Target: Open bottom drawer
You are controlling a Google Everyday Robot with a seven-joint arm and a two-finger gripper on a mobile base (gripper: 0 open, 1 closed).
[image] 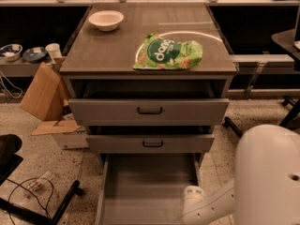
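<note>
Bottom drawer [146, 187] sits at the cabinet [112, 50] base, pulled far out toward the camera. Its plain grey inside shows and its front panel is cut off by the lower frame edge. Mid drawer [152, 143] just above is out a little, with a black handle at centre. Top drawer [150, 110] is out slightly more, with a dark gap above it. White arm [267, 177] fills the lower right, and its round joint [193, 197] is over the bottom drawer's right front corner. Gripper is not in view, so claw state cannot be told. On the cabinet top, a green bag [168, 53] lies right of centre and a white bowl [106, 19] is at back left, well apart. Cardboard box [42, 93] leans left of the cabinet.
</note>
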